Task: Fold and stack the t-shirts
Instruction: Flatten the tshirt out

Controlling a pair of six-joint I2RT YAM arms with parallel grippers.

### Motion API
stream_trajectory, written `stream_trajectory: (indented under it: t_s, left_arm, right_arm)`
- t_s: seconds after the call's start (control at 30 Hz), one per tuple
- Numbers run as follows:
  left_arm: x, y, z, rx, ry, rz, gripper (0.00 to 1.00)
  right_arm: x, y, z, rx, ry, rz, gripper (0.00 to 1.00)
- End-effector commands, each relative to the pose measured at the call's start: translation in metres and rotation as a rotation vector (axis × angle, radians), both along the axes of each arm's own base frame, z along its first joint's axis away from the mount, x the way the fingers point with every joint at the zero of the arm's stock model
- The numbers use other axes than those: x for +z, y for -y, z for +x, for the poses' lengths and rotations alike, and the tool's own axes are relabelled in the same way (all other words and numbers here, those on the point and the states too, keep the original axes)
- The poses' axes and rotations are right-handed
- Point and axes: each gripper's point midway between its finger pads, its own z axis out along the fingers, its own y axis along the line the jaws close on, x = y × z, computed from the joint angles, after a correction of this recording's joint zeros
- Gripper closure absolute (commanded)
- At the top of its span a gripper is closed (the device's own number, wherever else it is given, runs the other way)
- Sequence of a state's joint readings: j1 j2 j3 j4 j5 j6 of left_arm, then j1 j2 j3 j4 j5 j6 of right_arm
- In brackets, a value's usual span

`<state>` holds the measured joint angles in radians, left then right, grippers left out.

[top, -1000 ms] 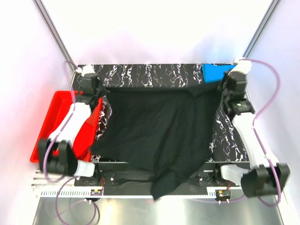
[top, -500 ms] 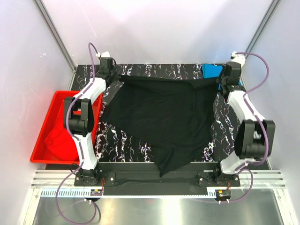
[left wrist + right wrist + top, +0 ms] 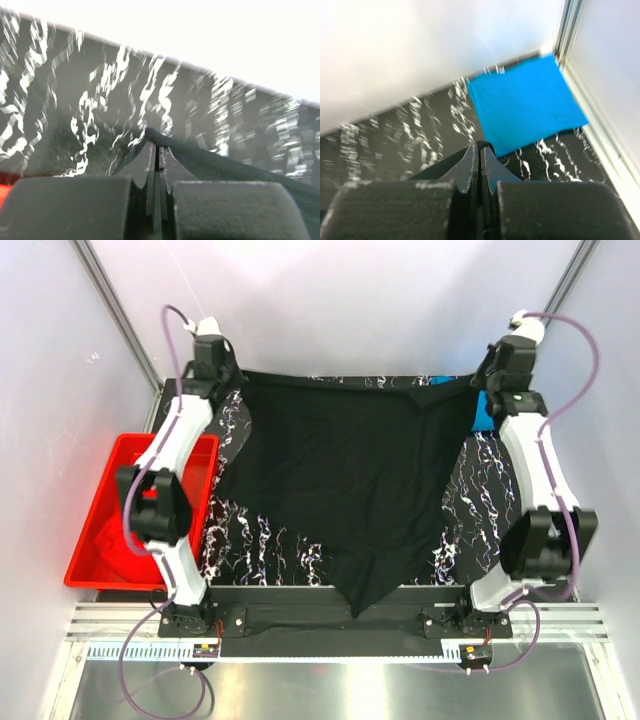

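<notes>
The black t-shirt [image 3: 350, 470] hangs stretched between my two grippers along the table's far edge, its lower end trailing to the front edge. At the far left, my left gripper [image 3: 236, 380] [image 3: 157, 146] is shut on one top corner of the black fabric [image 3: 225, 167]. At the far right, my right gripper [image 3: 478, 382] [image 3: 480, 146] is shut on the other corner [image 3: 440, 167]. A folded bright blue t-shirt [image 3: 525, 110] [image 3: 484, 408] lies at the far right corner, just beyond the right gripper. A red t-shirt [image 3: 115, 540] lies crumpled in the tub.
A rigid red plastic tub [image 3: 95, 490] stands on the table's left side, beside the left arm. The table top [image 3: 270, 540] is black with white marbling. Metal frame posts rise at both far corners, and white walls close in the back and sides.
Both arms moved further toward the table's far edge and the left one rose, carrying the black t-shirt's top edge up and taut. The shirt's lower end slid back from the front rail.
</notes>
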<state>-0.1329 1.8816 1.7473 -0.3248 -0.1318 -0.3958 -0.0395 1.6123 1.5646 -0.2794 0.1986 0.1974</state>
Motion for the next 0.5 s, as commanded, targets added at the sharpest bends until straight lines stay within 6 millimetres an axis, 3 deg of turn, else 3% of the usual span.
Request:
stream_trajectory:
  t_s: [0.0,0.03,0.07,0.1,0.13,0.2,0.23,0.27,0.3,0.37,0.43,0.47]
  left_arm:
    - [0.142,-0.014,-0.040,0.015,0.305,-0.024,1.00]
    - [0.178,-0.017,-0.065,0.015,0.382,-0.032,1.00]
    - [0.178,-0.018,-0.075,0.013,0.384,-0.030,1.00]
    - [0.193,-0.019,-0.090,0.009,0.417,-0.032,1.00]
    - [0.221,-0.023,-0.118,0.008,0.479,-0.035,1.00]
    - [0.239,-0.027,-0.148,0.009,0.526,-0.031,1.00]
    - [0.246,-0.029,-0.161,0.011,0.545,-0.032,1.00]
    - [0.271,-0.033,-0.193,0.013,0.613,-0.034,1.00]
    - [0.278,-0.035,-0.206,0.012,0.631,-0.036,1.00]
    - [0.303,-0.039,-0.250,0.007,0.709,-0.045,1.00]
    - [0.316,-0.041,-0.279,-0.003,0.747,-0.051,1.00]
    - [0.329,-0.042,-0.307,-0.009,0.799,-0.064,1.00]
  right_arm:
    - [0.136,0.006,-0.060,-0.020,0.266,-0.033,1.00]
    - [0.145,0.004,-0.071,-0.012,0.277,-0.035,1.00]
    - [0.160,0.003,-0.084,-0.006,0.304,-0.048,1.00]
    - [0.183,0.002,-0.107,-0.006,0.353,-0.056,1.00]
    - [0.190,0.001,-0.121,-0.005,0.357,-0.061,1.00]
    - [0.226,0.000,-0.161,-0.004,0.433,-0.082,1.00]
    - [0.231,-0.002,-0.176,0.004,0.439,-0.085,1.00]
    - [0.246,-0.003,-0.193,0.003,0.480,-0.089,1.00]
    - [0.262,-0.004,-0.221,0.001,0.532,-0.090,1.00]
    - [0.277,-0.009,-0.252,0.015,0.571,-0.092,1.00]
    - [0.288,-0.012,-0.290,0.022,0.611,-0.096,1.00]
    - [0.298,-0.014,-0.308,0.027,0.645,-0.104,1.00]
